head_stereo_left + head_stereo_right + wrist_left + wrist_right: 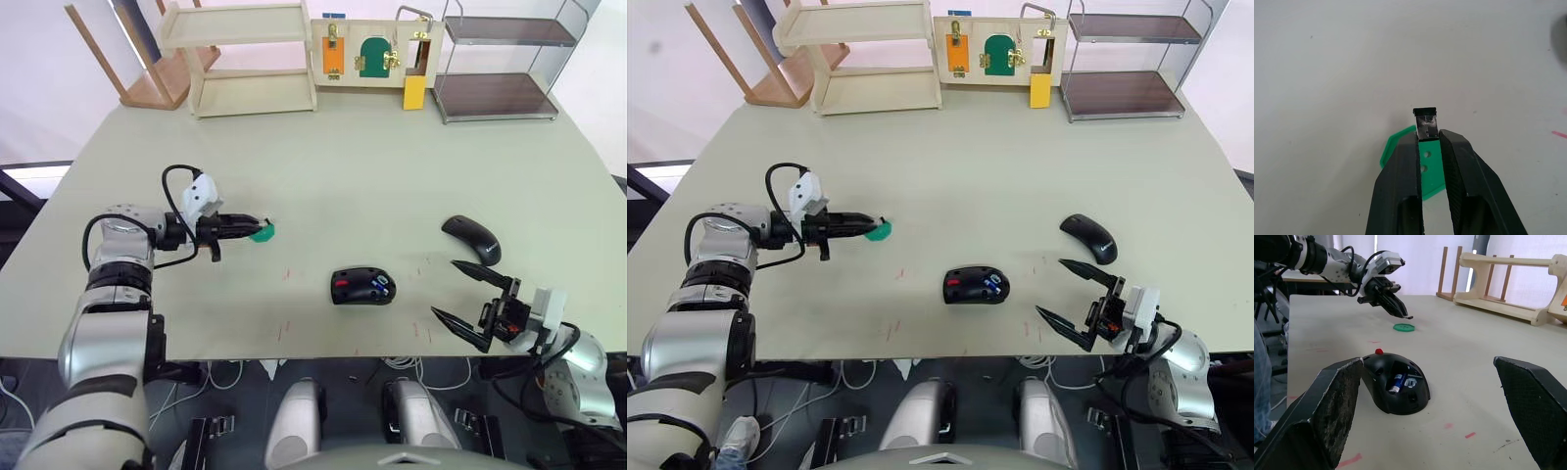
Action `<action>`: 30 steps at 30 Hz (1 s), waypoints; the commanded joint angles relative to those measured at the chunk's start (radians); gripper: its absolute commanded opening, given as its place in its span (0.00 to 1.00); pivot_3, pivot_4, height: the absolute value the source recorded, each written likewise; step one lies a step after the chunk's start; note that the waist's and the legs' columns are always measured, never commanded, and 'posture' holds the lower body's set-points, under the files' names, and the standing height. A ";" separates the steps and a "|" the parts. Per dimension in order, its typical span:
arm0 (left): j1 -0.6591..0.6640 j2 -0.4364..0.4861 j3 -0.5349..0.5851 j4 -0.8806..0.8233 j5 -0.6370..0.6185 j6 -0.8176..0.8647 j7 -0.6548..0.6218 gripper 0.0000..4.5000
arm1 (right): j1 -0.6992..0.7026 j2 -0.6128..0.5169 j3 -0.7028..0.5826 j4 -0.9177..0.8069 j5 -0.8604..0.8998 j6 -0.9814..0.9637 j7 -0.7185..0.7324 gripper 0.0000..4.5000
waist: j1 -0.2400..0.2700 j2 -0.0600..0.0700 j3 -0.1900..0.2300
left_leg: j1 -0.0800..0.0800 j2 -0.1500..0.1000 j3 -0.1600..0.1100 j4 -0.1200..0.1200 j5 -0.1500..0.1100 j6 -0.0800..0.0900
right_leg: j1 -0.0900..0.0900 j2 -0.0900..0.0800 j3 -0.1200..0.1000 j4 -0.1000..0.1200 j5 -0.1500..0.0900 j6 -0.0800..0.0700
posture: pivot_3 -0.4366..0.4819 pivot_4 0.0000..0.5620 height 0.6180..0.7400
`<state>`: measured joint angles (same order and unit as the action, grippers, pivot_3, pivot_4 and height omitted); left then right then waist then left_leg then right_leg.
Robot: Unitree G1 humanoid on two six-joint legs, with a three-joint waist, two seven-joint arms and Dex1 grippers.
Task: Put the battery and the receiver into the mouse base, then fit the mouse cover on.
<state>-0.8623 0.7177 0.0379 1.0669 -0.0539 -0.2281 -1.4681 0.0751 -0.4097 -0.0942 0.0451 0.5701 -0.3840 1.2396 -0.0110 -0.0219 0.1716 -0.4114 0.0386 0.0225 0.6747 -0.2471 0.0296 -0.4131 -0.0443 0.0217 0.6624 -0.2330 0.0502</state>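
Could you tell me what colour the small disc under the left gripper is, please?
Green. The disc shows best in the left wrist view, beneath the left gripper.

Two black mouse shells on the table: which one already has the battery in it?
The mouse base, nearer the table's middle: open inside, with the blue battery seated and a red part. The mouse cover is smooth and closed.

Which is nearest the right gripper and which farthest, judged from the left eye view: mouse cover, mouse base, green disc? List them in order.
From the right gripper:
1. Mouse cover, just beyond it.
2. Mouse base, at table centre, to its left.
3. Green disc, far left, beneath the left gripper.
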 commanded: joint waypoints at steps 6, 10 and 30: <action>0.046 -0.019 -0.022 -0.303 -0.081 0.029 -0.077 0.03 | -0.005 -0.033 0.042 -0.118 -0.053 0.195 -0.147 1.00 | 0.001 0.000 0.000 | 0.000 0.000 0.000 0.000 0.000 0.000 | 0.000 0.000 0.000 0.000 0.000 0.000 | 0.48 0.27 1.00; 0.077 -0.038 -0.041 -0.454 -0.117 0.090 -0.087 0.03 | 0.007 -0.066 0.056 -0.236 -0.039 0.345 -0.231 1.00 | 0.002 0.000 0.000 | -0.001 0.000 0.000 0.001 0.000 0.000 | 0.000 0.000 0.000 0.000 0.000 0.000 | 0.48 0.27 1.00; 0.166 -0.063 -0.161 -0.795 -0.206 0.169 -0.107 0.03 | -0.337 -0.154 0.025 -0.541 0.492 1.332 -0.745 1.00 | 0.002 0.000 0.000 | -0.004 0.000 -0.002 0.004 0.000 0.000 | 0.000 0.000 -0.002 0.000 0.000 0.000 | 0.48 0.27 1.00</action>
<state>-0.6925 0.6433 -0.1285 0.3200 -0.2324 -0.0678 -1.5495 -0.2435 -0.5647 -0.0285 -0.4784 0.9978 0.9106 0.5228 -0.0093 -0.0221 0.1717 -0.4153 0.0388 0.0202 0.6785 -0.2472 0.0299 -0.4135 -0.0445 0.0200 0.6617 -0.2329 0.0502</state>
